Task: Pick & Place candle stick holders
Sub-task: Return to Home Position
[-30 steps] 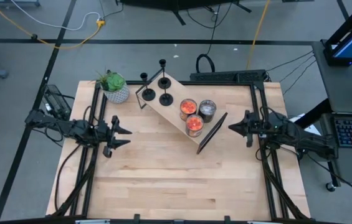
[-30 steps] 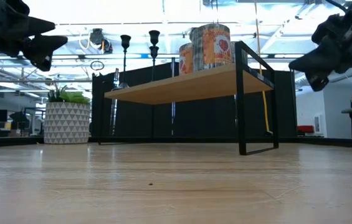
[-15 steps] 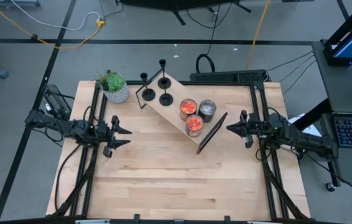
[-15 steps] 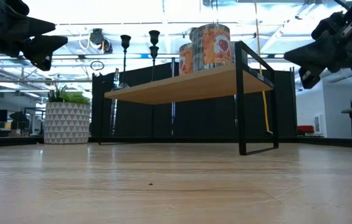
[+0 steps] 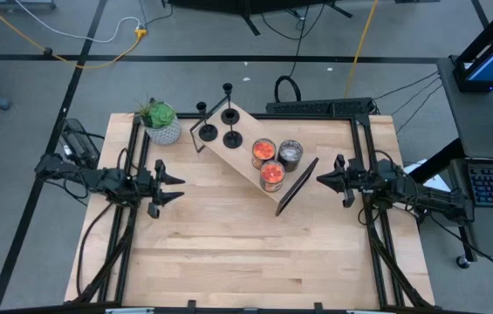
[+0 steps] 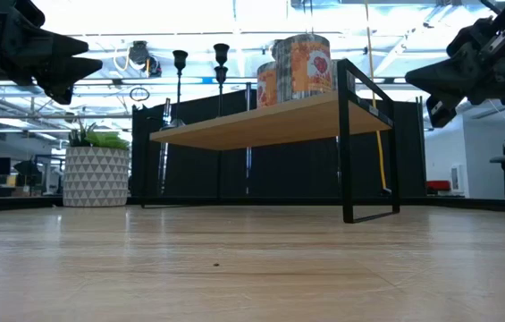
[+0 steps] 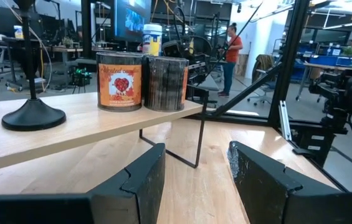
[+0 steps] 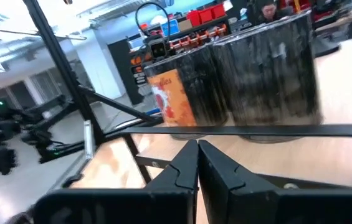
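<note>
Settling at the surface's (image 5: pixel 229 253) sides, both arms have barely shifted in the last second: left claw (image 5: pixel 176 187) half open and empty, right claw (image 5: pixel 319 180) pinched closed on nothing. All three holders (image 5: pixel 229 116) stand on the shelf (image 5: pixel 246 157) beside the candles (image 5: pixel 263 150), so placing looks finished.

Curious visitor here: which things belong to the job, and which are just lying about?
Job: three matte black candle stick holders, wooden black-framed shelf, left gripper, right gripper at table's sides.
Lying about: two orange glass jar candles, grey jar candle, potted plant.
</note>
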